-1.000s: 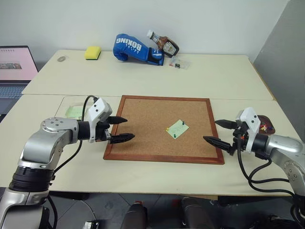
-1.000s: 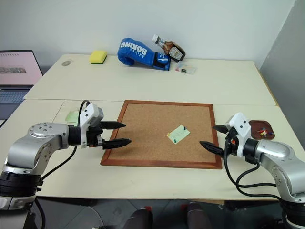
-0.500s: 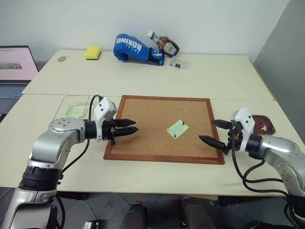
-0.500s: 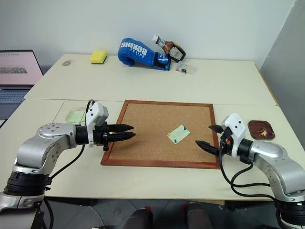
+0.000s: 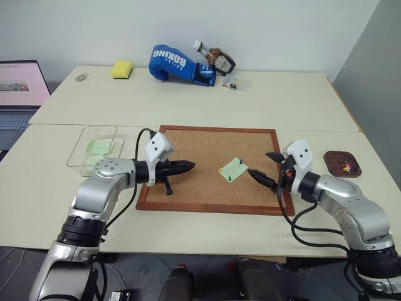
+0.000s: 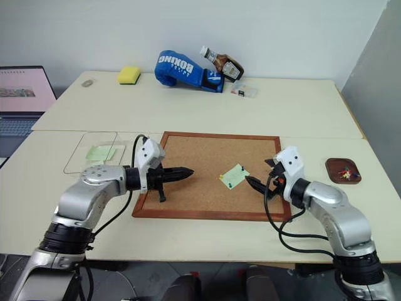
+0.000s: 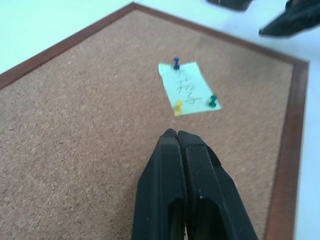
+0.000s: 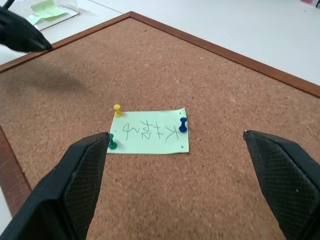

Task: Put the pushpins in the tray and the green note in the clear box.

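Lying flat on the corkboard (image 5: 213, 168), right of its middle: the green note (image 5: 233, 169), scribbled on, pinned by three pushpins — yellow (image 8: 117, 110), green (image 8: 113, 145), blue (image 8: 183, 125) — at its edges. Just right of the note, over the board's right part: right gripper (image 5: 268, 168), fingers spread wide, nothing between them, tips pointing at the note. Left of the note, over the board's left part: left gripper (image 5: 188, 166), fingers pressed together, empty, pointing toward the note but apart from it. Off the board's left edge on the table (image 5: 188, 100): the clear box (image 5: 93, 145), with pale green paper inside. Off the right edge: the tray (image 5: 343, 165), coloured pins in it. Along the far side: yellow sponge (image 5: 122, 69), blue boxing glove (image 5: 178, 64), sauce bottle (image 5: 215, 58), small clear case (image 5: 235, 83). At far left, an open laptop (image 5: 20, 91).
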You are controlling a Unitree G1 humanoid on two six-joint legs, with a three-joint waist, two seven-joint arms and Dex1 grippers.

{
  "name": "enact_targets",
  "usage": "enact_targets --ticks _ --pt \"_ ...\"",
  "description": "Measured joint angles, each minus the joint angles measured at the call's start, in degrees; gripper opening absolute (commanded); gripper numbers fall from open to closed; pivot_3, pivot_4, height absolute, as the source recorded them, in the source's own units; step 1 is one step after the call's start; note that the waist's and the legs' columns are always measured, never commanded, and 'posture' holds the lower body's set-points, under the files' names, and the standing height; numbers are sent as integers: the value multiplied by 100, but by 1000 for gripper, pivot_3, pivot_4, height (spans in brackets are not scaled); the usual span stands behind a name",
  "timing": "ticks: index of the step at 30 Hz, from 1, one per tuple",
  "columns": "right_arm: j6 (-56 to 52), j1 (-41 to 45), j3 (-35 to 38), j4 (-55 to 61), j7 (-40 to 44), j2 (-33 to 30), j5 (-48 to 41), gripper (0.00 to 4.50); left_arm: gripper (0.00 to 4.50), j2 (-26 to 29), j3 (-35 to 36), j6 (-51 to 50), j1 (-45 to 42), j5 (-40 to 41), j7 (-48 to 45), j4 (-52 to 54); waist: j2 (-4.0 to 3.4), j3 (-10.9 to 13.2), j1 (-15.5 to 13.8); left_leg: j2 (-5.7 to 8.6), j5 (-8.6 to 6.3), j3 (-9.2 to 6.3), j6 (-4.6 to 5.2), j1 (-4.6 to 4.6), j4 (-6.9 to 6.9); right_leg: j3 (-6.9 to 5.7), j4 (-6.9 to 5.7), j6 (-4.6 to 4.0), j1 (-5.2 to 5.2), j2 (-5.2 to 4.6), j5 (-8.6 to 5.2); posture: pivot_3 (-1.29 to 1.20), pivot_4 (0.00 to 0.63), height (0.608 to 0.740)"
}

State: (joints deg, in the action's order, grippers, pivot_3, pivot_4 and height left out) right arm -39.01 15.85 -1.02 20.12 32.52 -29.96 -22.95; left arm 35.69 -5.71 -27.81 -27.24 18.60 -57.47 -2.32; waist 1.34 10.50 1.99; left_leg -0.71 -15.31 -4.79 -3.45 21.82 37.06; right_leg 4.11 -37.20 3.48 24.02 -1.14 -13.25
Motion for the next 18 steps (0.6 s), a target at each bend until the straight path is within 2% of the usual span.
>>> enact_targets --ticks 5,10,14,18 --pt "274 206 -331 -399 -219 414 391 4500 14 -235 -352 693 246 -585 268 -549 -1 -2 6 0 0 -1 0 -2 1 -2 -2 -31 -1 0 19 0 150 740" --pt "512 450 -577 -815 -297 745 634 4500 14 -280 -424 875 183 -728 216 -736 -8 -8 4 0 1 -1 1 -22 0 -2 -2 -17 -22 1 11 0 150 740" --pt "749 714 -709 -1419 -352 1034 841 4500 14 -286 -488 951 103 -821 174 -883 -8 -9 8 0 0 2 1 -85 -5 1 7 -6 -82 1 1 0 150 740" --pt "976 939 -711 -2111 -387 1216 992 4500 14 -280 -492 959 67 -832 144 -933 -8 -9 16 0 0 1 1 -89 -5 2 3 -5 -83 1 2 0 150 740"
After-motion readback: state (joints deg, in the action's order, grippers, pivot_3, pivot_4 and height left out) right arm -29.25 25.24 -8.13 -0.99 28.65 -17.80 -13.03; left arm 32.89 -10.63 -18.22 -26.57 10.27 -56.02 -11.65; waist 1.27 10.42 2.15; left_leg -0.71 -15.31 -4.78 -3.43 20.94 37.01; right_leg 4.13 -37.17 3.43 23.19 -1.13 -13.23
